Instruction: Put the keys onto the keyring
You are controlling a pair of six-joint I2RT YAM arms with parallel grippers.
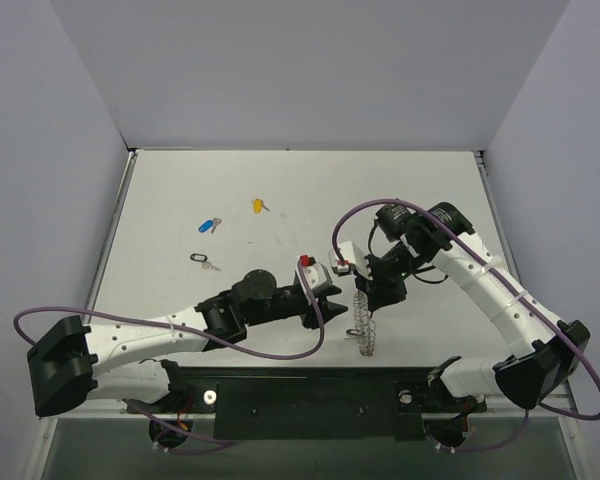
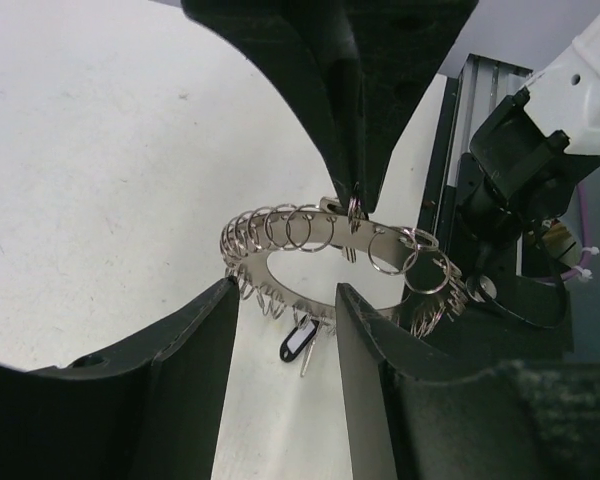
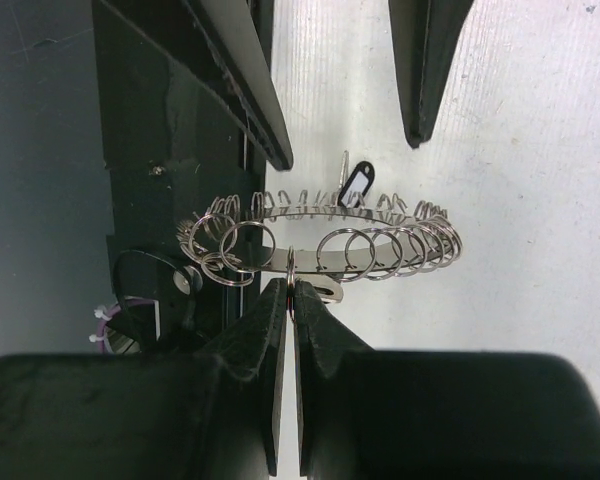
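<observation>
We can read no writing, label, brand, number or sign in any of the three views

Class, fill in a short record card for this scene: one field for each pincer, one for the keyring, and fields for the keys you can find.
left pincer: open, both fingers just short of the keyring
right pincer: shut on the keyring's edge
keyring: between the two pincers, near the front edge of the table
black key: at the keyring, seems to hang from it
loose keys on the table: blue key, yellow key, second black key
</observation>
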